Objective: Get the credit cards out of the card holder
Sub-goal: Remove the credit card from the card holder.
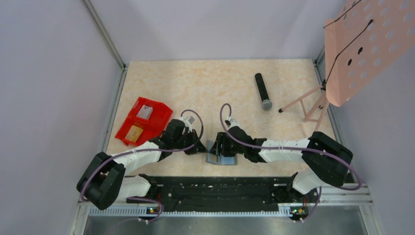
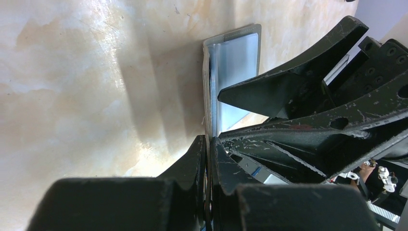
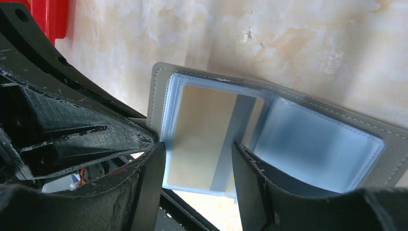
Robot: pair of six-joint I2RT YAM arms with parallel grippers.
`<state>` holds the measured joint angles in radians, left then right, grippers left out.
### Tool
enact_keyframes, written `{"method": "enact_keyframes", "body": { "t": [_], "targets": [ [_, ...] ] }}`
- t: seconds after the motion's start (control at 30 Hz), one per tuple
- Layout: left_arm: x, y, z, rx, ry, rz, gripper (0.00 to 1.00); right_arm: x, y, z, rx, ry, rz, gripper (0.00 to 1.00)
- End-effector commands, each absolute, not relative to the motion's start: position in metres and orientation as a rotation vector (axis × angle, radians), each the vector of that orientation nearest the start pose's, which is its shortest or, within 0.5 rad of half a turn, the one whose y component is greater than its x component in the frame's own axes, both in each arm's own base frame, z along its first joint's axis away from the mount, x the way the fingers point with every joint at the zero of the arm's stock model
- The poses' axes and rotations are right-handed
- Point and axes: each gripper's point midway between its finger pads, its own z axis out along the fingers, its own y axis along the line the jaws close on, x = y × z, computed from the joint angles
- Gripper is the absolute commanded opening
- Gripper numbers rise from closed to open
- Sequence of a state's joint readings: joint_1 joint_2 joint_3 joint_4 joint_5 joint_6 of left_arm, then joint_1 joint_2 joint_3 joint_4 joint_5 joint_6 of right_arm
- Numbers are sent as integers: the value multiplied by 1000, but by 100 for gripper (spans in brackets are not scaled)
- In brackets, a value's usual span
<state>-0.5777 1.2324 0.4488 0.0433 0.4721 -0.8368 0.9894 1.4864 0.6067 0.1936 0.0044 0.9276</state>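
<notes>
Left gripper (image 2: 208, 144): jaws nearly closed, pinching a thin outer edge of the card holder (image 2: 235, 57).

Right gripper (image 3: 198, 163): jaws about half apart, nothing held. Its fingers (image 3: 149, 187) hang over the holder's inner face, one on each side of the clear pocket nearest the left gripper. I cannot tell whether the tips touch the pocket.

A tan card (image 3: 202, 120) with a grey stripe sits inside that pocket. The other pocket shows only pale blue-grey.

The card holder is open, its left flap held up off the table (image 1: 205, 83) by the left gripper. It is at the centre of the near edge, between the two grippers.

Red bin (image 1: 144, 120): to the left, well apart, small items in both compartments.

Black microphone (image 1: 263, 91): lying farther back on the right.

Pink music stand (image 1: 372, 44): at the right rear corner.
</notes>
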Motion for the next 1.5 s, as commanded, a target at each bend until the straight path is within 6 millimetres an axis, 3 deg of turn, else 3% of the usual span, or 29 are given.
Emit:
{"method": "enact_keyframes", "body": {
  "t": [0.0,0.73,1.47],
  "targets": [
    [192,-256,87,-14,2465,-1239,0,181,353,64,-101,2427,1004,54],
    [191,-254,87,-19,2464,-1230,0,187,341,60,-105,2458,781,40],
    [194,-248,78,-8,2495,-1149,0,189,292,78,-64,2432,589,39]
  ]
}}
